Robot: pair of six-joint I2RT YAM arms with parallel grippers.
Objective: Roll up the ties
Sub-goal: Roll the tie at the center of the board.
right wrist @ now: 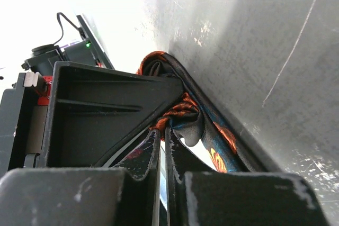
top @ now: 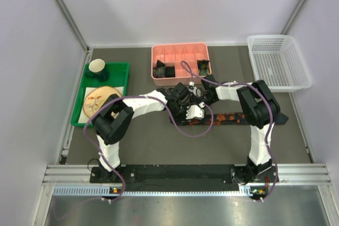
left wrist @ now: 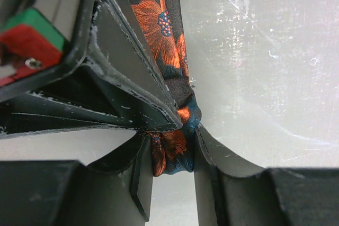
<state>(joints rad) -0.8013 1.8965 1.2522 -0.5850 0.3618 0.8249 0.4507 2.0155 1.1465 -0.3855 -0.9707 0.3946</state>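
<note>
The narrow black fabric necktie with red-orange blotches (top: 235,117) lies on the grey tabletop (top: 159,146) just in front of the pink plastic compartment tray (top: 180,51), running out past the tray's right side. At its end directly before the tray, the left gripper (left wrist: 172,144) is clamped on a fold. The right gripper (right wrist: 163,130) pinches the same bunched cloth.
</note>
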